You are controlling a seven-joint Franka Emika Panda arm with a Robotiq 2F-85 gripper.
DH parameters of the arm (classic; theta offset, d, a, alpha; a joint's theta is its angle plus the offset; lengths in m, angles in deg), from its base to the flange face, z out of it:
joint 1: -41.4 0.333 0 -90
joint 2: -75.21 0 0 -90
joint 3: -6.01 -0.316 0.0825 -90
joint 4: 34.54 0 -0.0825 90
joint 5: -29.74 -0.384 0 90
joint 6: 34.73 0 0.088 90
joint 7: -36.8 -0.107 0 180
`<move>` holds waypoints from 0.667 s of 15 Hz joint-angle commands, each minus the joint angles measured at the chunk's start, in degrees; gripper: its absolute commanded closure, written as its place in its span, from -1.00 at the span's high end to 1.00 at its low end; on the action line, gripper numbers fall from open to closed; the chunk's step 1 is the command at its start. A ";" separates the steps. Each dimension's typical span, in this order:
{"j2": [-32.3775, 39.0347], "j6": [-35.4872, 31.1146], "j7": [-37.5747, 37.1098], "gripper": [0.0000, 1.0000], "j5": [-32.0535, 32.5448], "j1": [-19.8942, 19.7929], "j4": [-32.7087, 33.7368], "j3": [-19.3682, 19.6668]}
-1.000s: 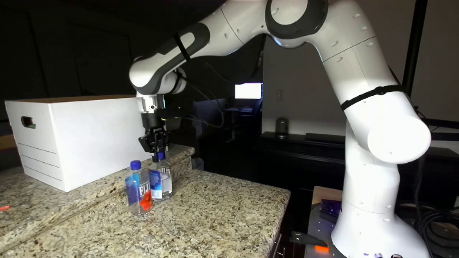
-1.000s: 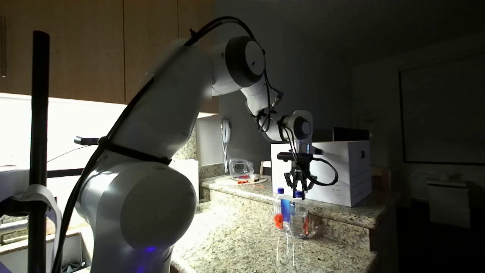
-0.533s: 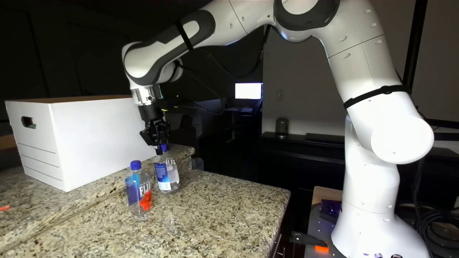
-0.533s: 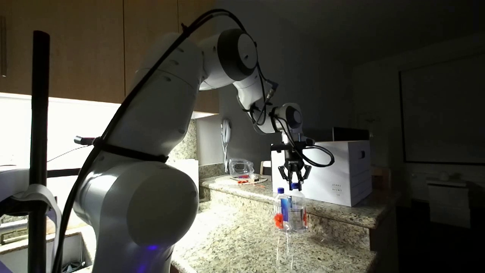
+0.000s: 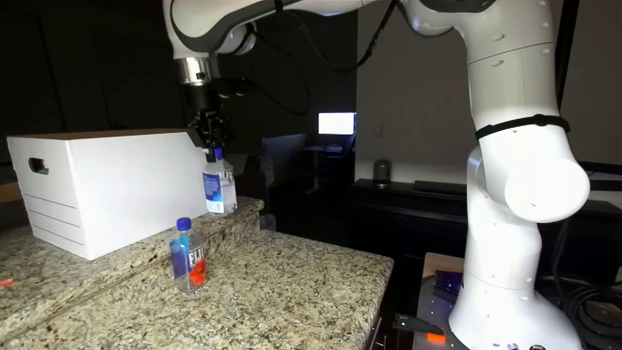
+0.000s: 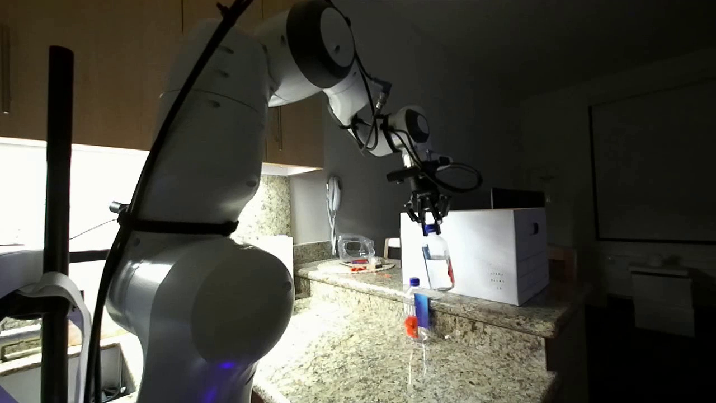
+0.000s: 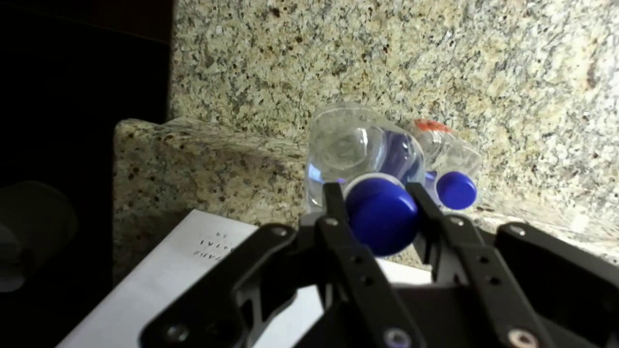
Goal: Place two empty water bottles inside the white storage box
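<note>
1. One water bottle point(image 5: 221, 189) hangs slightly tilted beside the white storage box point(image 5: 136, 194), outside its walls.
2. The claw point(image 7: 376, 203) pinches that bottle's blue cap point(image 7: 384, 222) from two sides.
3. A second water bottle point(image 5: 188, 265), red-orange low on its side, stands upright on the lower part of the counter point(image 5: 301, 291).
4. The box stands on the raised ledge point(image 5: 53, 277), a dark oval hand-hole point(image 5: 38, 166) in its short end.
5. Far behind, a lit screen point(image 5: 336, 123) glows.
</note>
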 commanded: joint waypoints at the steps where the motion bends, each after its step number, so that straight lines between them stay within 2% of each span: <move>1: -5.10 3.78 -3.91 -0.69 3.13 0.40 2.00 -1.41; 6: -7.74 6.10 -6.89 -0.69 5.50 0.58 8.04 -3.51; 10: -9.54 -0.45 -8.72 -0.69 9.34 0.91 9.69 -4.73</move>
